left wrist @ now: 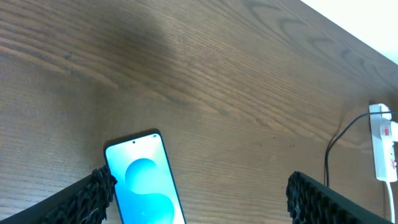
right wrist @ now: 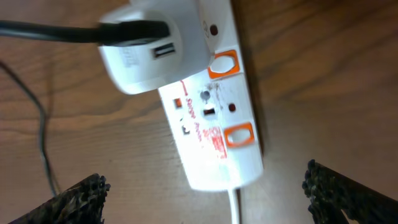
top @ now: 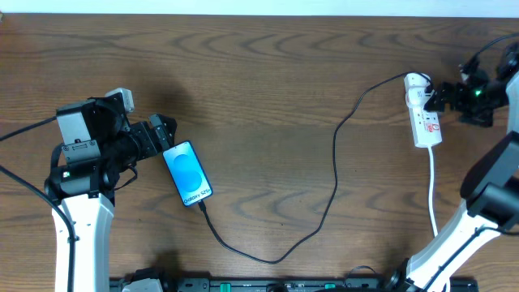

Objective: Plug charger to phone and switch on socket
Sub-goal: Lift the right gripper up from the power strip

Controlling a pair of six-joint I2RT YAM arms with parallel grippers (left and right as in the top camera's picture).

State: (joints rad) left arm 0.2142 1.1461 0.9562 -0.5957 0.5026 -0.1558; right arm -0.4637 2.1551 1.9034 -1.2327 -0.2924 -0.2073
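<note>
The phone [top: 188, 173] lies on the table with its blue screen lit; the thin black charger cable [top: 334, 162] is plugged into its lower end and runs right in a long loop to the white plug head [top: 417, 82] on the socket [top: 426, 119]. My left gripper [top: 165, 134] is open, its fingers astride the phone's top end [left wrist: 142, 180]. My right gripper [top: 438, 96] is open beside the socket. In the right wrist view the socket [right wrist: 211, 124] shows two orange switches, and the plug head [right wrist: 152, 53] sits in it.
The socket's white lead [top: 432, 191] runs down toward the table's front edge. Black robot cables [top: 20, 130] hang at the far left. A dark rail [top: 284, 285] lies along the front edge. The socket also shows at the far right of the left wrist view [left wrist: 384, 146].
</note>
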